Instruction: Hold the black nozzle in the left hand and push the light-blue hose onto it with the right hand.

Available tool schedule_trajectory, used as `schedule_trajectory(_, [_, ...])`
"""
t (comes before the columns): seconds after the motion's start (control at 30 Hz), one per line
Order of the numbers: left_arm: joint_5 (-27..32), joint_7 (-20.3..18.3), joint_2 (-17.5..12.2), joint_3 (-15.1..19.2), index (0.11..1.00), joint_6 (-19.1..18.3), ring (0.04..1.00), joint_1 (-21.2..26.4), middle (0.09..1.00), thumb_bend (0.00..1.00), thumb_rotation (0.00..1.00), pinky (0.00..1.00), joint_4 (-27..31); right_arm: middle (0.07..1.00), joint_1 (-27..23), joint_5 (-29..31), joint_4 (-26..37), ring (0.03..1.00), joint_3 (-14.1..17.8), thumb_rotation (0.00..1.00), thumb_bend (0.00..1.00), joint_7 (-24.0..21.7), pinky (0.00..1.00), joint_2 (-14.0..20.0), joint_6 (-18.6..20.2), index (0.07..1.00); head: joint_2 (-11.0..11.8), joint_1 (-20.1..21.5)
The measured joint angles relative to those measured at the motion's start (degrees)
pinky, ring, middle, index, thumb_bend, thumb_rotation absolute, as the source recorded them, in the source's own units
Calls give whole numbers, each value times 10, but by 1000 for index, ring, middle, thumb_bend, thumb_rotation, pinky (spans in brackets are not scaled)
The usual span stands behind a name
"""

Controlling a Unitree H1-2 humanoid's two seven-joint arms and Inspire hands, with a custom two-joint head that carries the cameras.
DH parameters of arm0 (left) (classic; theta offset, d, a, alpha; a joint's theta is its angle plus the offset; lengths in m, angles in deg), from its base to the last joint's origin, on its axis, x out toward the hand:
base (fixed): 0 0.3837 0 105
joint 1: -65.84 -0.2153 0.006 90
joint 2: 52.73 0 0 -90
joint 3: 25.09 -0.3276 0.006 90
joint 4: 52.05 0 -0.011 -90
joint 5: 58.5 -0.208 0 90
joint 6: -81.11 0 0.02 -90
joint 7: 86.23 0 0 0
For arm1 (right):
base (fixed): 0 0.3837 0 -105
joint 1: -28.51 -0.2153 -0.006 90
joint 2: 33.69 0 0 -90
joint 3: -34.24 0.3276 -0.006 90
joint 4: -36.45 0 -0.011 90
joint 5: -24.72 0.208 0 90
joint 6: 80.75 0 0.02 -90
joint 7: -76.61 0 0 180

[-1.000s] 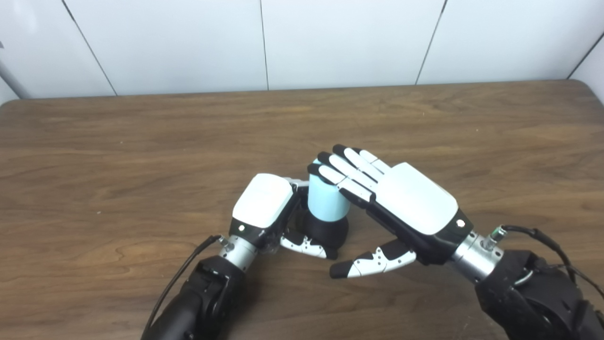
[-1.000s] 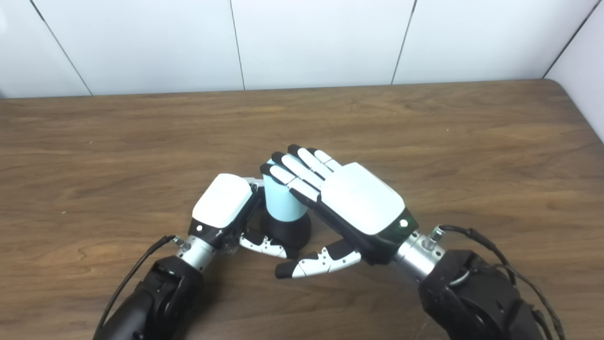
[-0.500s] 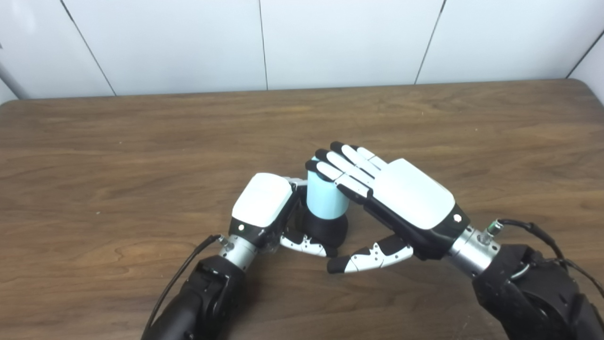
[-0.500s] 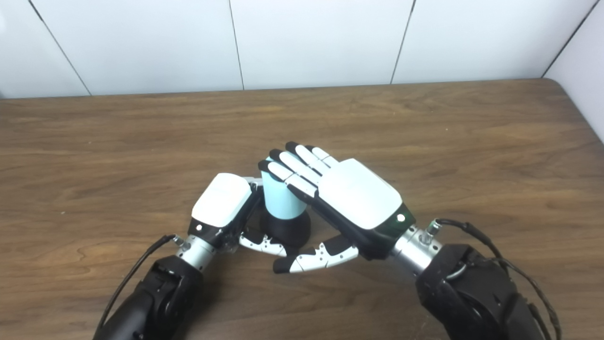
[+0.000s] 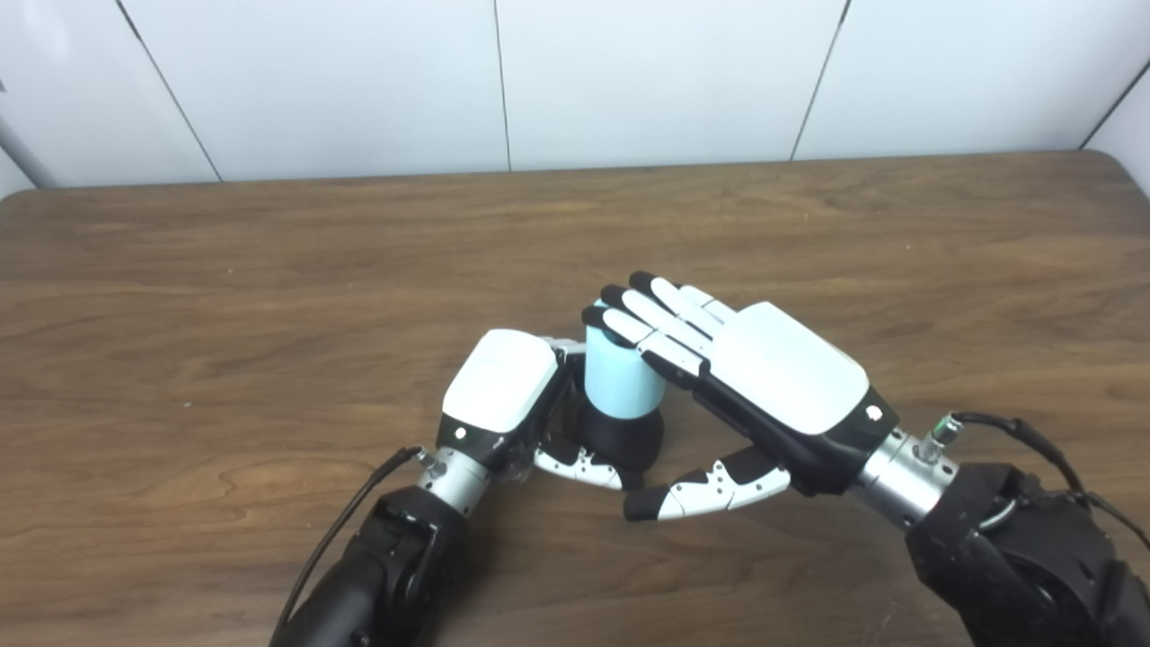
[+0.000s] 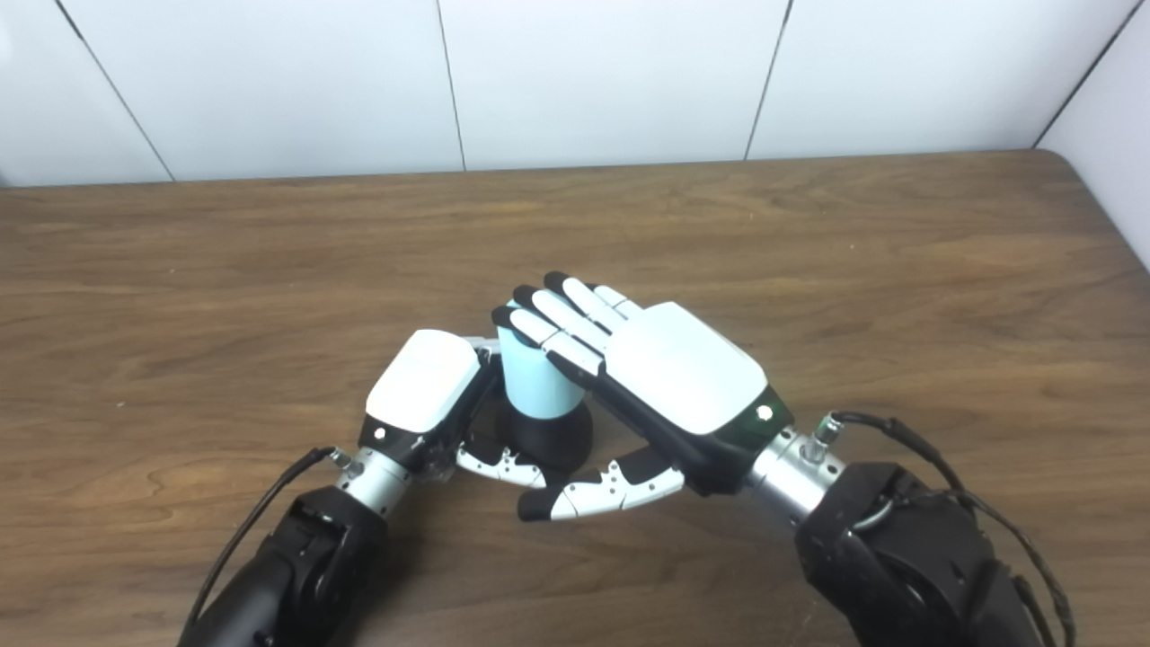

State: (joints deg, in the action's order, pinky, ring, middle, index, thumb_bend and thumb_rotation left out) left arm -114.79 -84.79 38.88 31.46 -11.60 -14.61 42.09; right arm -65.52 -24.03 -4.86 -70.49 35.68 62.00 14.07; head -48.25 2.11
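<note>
A short light-blue hose (image 5: 620,382) is standing upright on the black nozzle (image 5: 622,440), its lower end seated on the nozzle's dark, flared base, and the pair is resting on the wooden desk (image 5: 269,270) near the middle, toward the near edge. No container is showing in either eye view.

The left hand (image 5: 512,395) is sitting just left of the pair, its fingers curling around the nozzle at the far side and its thumb (image 5: 579,467) wrapping across the near side of the base, so it is gripping the nozzle. The right hand (image 5: 764,377) is coming in from the right with its fingers (image 5: 642,323) stretched out nearly straight and held together, lying over the top and right side of the hose and touching it. Its thumb (image 5: 705,490) is sticking out toward the left near the desk, in front of the nozzle and apart from the hose, so this hand is pressing flat rather than closing around anything.
</note>
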Motion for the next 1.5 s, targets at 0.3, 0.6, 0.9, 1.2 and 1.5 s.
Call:
schedule_trajectory(0.3, [-1,0,0,-1,456,0,534,0,520,475,0,397,0,983,-10,5,23,1000,16,954,575,-43,959,-1,16,959,-1,0])
schedule_trajectory(0.6, [-1,0,0,-1,454,0,538,0,521,474,0,399,0,969,-16,5,30,995,28,932,578,-58,945,-1,13,931,-2,-1])
schedule_trajectory(0.9, [-1,0,0,-1,449,0,539,0,522,474,0,403,0,955,-25,12,31,998,34,954,594,-69,938,-1,13,913,-2,0])
schedule_trajectory(1.2, [-2,0,0,-1,483,0,514,0,506,477,0,392,0,900,-37,12,32,950,37,983,603,-72,902,-1,13,850,-4,-1])
schedule_trajectory(1.5, [-2,-2,1,-1,487,-1,516,0,498,477,0,392,2,815,-46,7,36,839,37,973,604,-65,851,-6,15,786,-6,-2])
